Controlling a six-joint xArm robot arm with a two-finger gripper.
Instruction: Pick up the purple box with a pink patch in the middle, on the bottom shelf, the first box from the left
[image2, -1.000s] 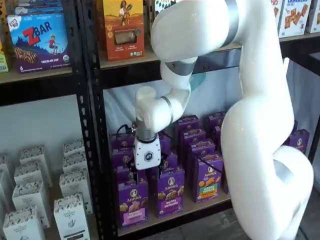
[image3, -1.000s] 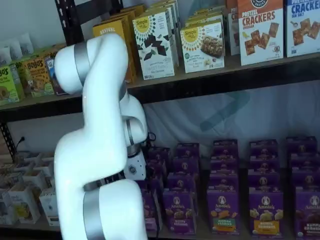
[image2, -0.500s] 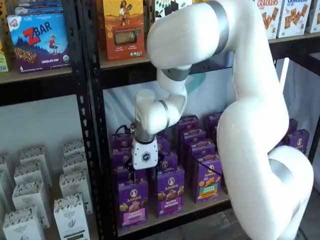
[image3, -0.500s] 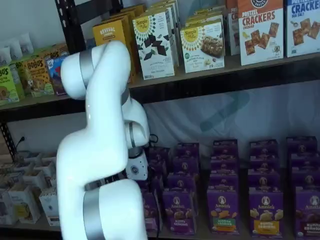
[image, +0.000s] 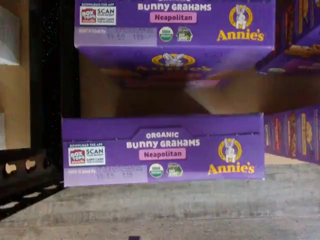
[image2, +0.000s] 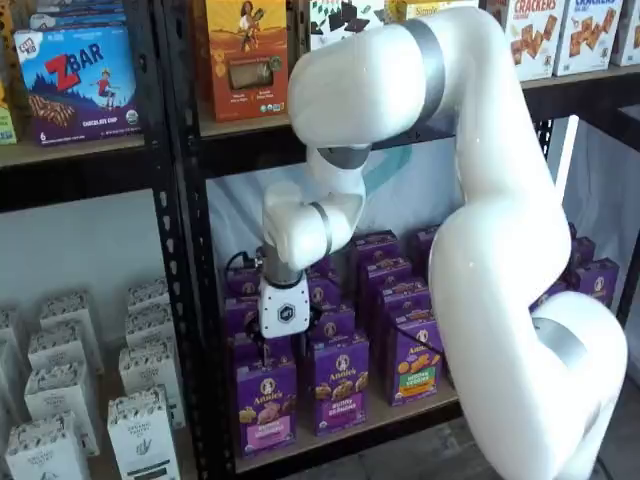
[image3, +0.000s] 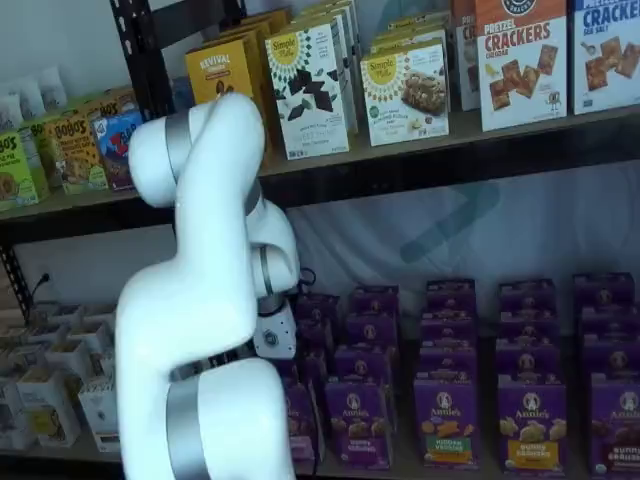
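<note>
since a second ago the arm (image2: 480, 250) has swung left, and the end effector (image2: 268, 352) has slid left and a little down with it, so it now hangs right above the front box of the leftmost row.

the purple box (image2: 266, 406) stands upright directly below the end effector, at the front left of the bottom shelf (image2: 350, 430), its pink band showing low on its face. in the wrist view its top flap (image: 162, 150) fills the middle, reading "organic bunny grahams" with a pink "neapolitan" tag. a second box like it (image: 175, 30) stands just behind it in the same row.

the end effector's white body (image2: 281, 307) is plain to see, but its black fingers are lost against the dark boxes behind, so the pictures alone do not show a gap; by the record it stands spread as wide as it goes. it holds nothing, and i cannot tell whether the fingers touch the box.

to the right of the end effector stand more rows of purple boxes (image2: 341, 383), one with a green patch (image2: 417, 362). left of it rises the black upright of the rack (image2: 185, 300), and beyond that stand white cartons (image2: 140, 425). above it, on the upper shelf, is an orange box (image2: 246, 55). in a shelf view the arm hides the purple box; the rows to the right show (image3: 445, 418).
</note>
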